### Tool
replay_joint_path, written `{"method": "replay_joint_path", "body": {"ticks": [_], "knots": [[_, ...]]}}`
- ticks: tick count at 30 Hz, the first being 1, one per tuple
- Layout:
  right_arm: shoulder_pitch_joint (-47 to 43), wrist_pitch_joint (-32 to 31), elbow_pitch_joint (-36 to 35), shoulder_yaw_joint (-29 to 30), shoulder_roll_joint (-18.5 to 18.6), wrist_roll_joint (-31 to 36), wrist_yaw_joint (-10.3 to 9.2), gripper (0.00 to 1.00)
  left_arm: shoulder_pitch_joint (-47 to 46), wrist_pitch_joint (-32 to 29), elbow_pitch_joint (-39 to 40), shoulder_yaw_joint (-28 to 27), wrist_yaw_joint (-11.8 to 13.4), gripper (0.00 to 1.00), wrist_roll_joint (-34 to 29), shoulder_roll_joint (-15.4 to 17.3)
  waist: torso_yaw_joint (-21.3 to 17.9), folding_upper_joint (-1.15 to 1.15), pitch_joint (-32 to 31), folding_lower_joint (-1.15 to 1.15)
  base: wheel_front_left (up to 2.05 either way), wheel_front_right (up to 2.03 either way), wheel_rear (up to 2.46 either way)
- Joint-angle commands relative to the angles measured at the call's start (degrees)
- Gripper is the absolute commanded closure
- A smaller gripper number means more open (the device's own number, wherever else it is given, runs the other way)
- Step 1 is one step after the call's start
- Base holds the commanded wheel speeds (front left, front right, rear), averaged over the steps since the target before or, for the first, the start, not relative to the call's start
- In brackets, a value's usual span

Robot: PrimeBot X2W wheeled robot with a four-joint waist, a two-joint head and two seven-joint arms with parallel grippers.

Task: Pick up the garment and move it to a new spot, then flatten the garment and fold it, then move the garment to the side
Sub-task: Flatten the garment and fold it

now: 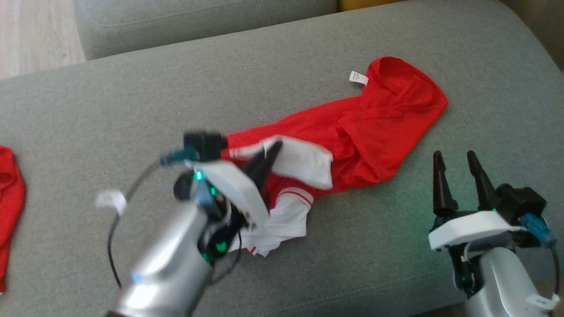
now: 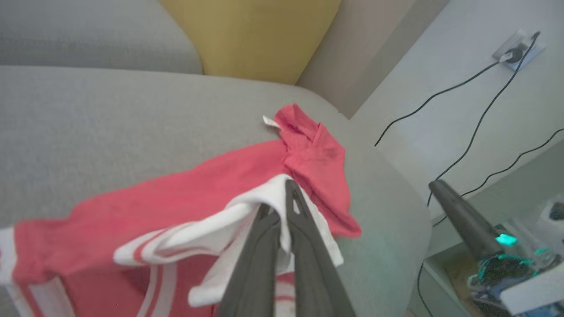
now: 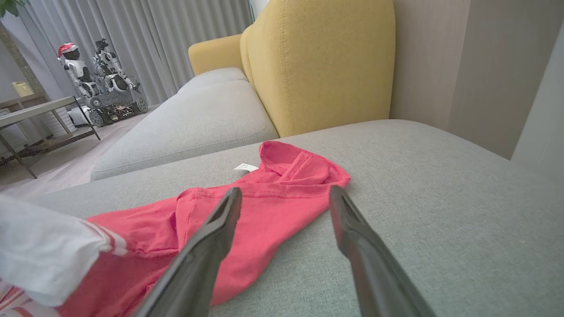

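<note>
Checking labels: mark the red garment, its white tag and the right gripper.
red garment [image 1: 387, 127]: head view, red body cloth.
white tag [image 1: 358, 78]: head view, tag's middle.
right gripper [image 1: 454, 155]: head view, midway between fingertips.

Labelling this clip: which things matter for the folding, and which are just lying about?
Job: red fabric garment with white trim; left gripper, shut on its white edge; open right gripper; grey fabric sofa seat.
Lying about: second red cloth at far left; yellow upholstered chair back; black cables.
</note>
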State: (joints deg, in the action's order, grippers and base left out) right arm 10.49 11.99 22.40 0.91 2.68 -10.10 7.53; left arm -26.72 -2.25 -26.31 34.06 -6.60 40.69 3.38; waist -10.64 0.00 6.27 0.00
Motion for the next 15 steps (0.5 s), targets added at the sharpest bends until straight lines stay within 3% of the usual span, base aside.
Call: {"method": "replay_joint_path", "body": {"ticks": [1,7,15], "knots": [[2.7,0.7,-1.3,-1.9,0.2,-0.5,-0.04,0.00,-5.0,-1.2,3.1,-3.1,-0.3,1.00,1.5,1.2,-0.4,0.00,0.4,0.00,0.00,0.00,0.00],[4.3,1.3,-0.5,-3.8,0.2,-1.1,-0.04,0.00,-12.7,-8.3,4.0,-7.6,0.0,1.00,7.3,2.8,-2.0,0.00,2.0,0.00,0.00,0.00,0.00],[7.0,2.2,0.4,-7.0,0.2,-2.8,-0.04,0.00,-24.0,-11.5,-4.2,-13.8,4.5,1.00,8.9,6.9,-5.4,0.00,5.4,0.00,0.00,0.00,0.00]]}}
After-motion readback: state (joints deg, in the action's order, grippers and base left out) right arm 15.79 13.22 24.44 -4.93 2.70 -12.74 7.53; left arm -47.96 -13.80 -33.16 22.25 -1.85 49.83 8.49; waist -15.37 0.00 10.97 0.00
